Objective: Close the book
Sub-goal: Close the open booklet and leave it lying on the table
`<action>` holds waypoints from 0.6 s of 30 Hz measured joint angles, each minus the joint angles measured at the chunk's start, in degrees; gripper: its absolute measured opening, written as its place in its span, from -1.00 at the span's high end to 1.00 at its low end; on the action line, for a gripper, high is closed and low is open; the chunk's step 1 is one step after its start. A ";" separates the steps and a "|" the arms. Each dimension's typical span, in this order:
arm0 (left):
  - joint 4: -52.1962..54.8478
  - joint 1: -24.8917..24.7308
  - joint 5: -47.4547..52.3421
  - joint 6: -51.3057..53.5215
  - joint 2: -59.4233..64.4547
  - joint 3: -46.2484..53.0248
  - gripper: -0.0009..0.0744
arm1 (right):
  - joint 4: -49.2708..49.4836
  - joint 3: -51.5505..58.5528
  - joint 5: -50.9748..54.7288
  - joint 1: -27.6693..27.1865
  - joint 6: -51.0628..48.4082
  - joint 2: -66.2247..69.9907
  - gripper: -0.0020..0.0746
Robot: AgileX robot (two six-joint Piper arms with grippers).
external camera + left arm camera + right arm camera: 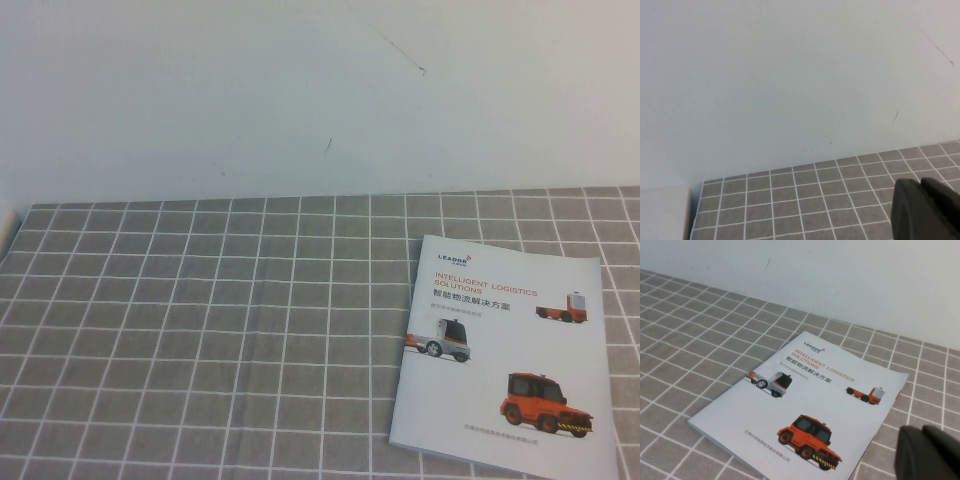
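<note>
Book (500,355) seen closed at table's (200,330) front-right corner, long axis front-to-back. Right gripper (930,452) nearer, book ahead; left gripper (926,210) aimed at far-left corner. Opening of neither discernible.

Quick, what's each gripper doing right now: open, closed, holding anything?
Left gripper: above the cloth, no book in its view; cannot be told.
Right gripper: near the book, not holding it; cannot be told.

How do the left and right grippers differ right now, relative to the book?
The right gripper hangs near the closed book; the left gripper is over checked cloth, with no book in its wrist view. The right wrist view looks down on the cover; the left mostly shows wall. Both are outside the high view.
</note>
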 joint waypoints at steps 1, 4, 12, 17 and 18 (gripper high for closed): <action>0.00 0.00 -0.10 0.00 -0.29 0.30 0.99 | 0.00 0.00 0.00 0.00 0.00 0.00 0.95; -1.02 0.22 0.16 0.10 -1.73 1.98 0.99 | 0.00 0.00 0.00 0.00 0.00 0.00 0.95; -22.44 9.12 6.49 23.17 -8.48 7.04 0.99 | 0.12 0.00 0.00 0.00 0.00 0.00 0.95; -32.54 16.86 -1.59 32.97 -11.86 14.33 0.99 | 0.12 0.00 0.00 0.00 0.00 0.00 0.95; -34.11 17.98 -4.05 34.35 -12.15 16.18 0.99 | 0.24 0.00 0.00 0.00 0.00 0.00 0.95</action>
